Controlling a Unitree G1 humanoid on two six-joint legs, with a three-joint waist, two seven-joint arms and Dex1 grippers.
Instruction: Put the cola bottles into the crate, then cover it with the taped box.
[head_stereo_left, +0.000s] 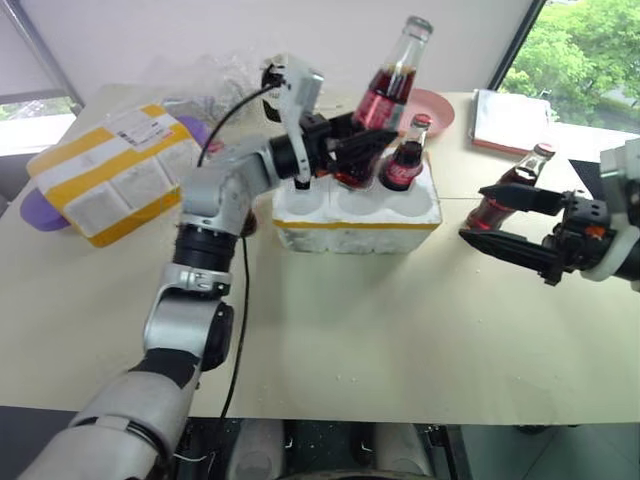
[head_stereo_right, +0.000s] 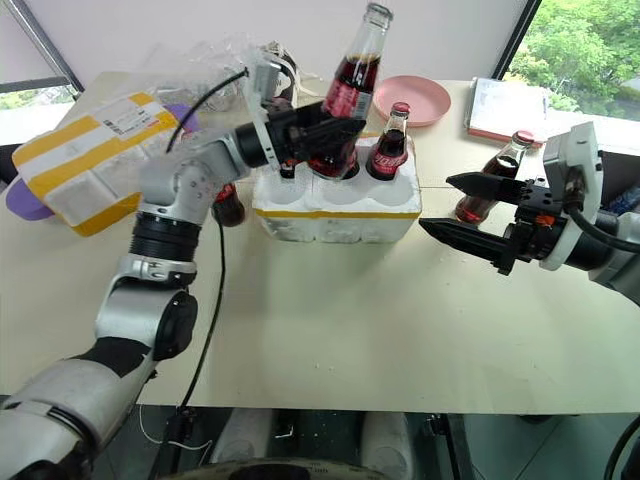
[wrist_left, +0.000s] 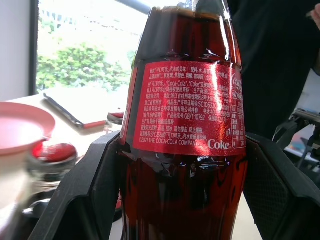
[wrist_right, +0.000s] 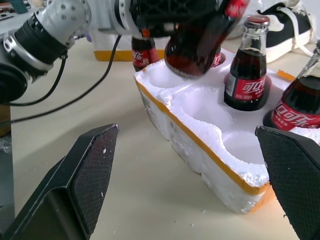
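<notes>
White foam makes the crate (head_stereo_left: 357, 212), and it sits in the middle of the table (head_stereo_left: 330, 330). From the left eye, three cola bottles stand in the far wells. The left gripper (head_stereo_left: 352, 140) holds another bottle (head_stereo_left: 385, 95) tilted over the crate, not yet down in a well. One more bottle (head_stereo_left: 510, 190) waits on the table near the right gripper (head_stereo_left: 505, 218), whose fingers are spread wide with nothing in them. The taped box (head_stereo_left: 115, 170) lies off to the left, so the cover step is not started.

From the left wrist, the black fingers (wrist_left: 85, 195) press both sides of the held bottle, just under its red label.

From the right wrist, the held bottle's bottom hangs just above a well. Half the wells I can see look empty, and another bottle (wrist_right: 145, 51) stands on the table left of the crate. I think about half of the job is left.
</notes>
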